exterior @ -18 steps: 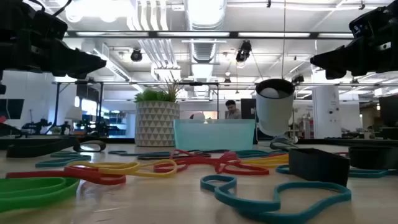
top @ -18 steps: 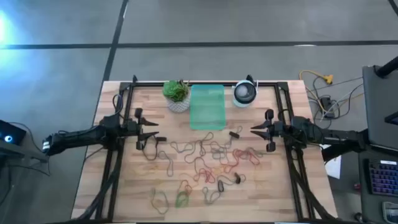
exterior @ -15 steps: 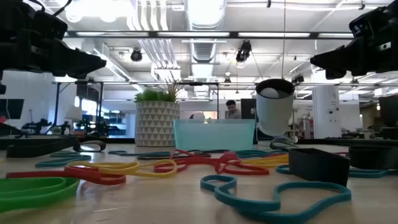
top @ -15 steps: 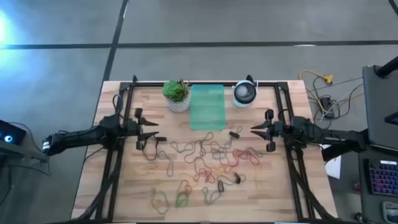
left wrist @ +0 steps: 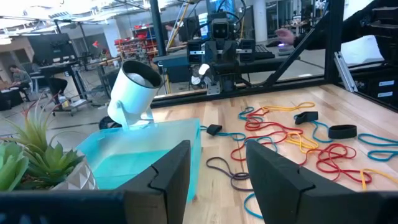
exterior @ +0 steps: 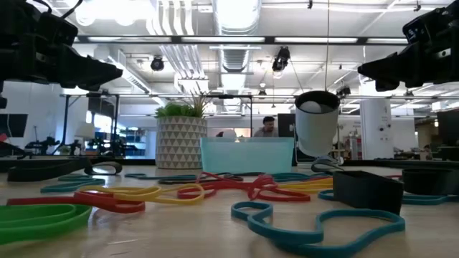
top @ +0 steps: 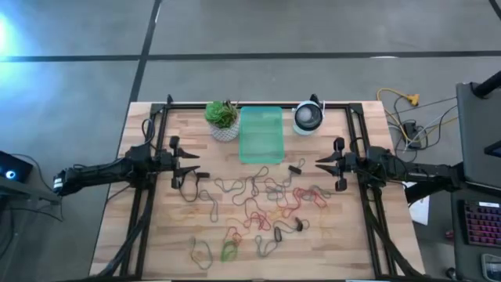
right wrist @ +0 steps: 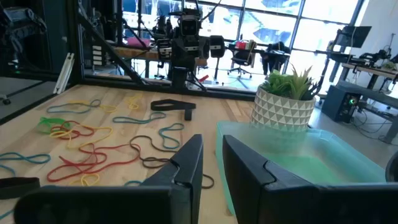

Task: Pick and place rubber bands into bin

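Many rubber bands (top: pixel 258 200) in red, green, yellow and dark colours lie loose on the middle of the wooden table; they also show in the low view (exterior: pixel 215 190). The mint-green bin (top: pixel 260 135) stands at the far middle, resting flat on its base. My left gripper (top: pixel 197 164) hovers level at the table's left, open, pointing toward the bands, with nothing between its fingers (left wrist: pixel 217 149). My right gripper (top: pixel 317 163) hovers level at the right, pointing left. Its fingers stand a narrow gap apart, with nothing between them (right wrist: pixel 212 140).
A white pot with a green plant (top: pixel 223 119) stands left of the bin, and a round white-and-dark device (top: pixel 308 117) stands right of it. Small black clips (top: pixel 295 168) lie among the bands. Black frame rails (top: pixel 149 211) run along both table sides.
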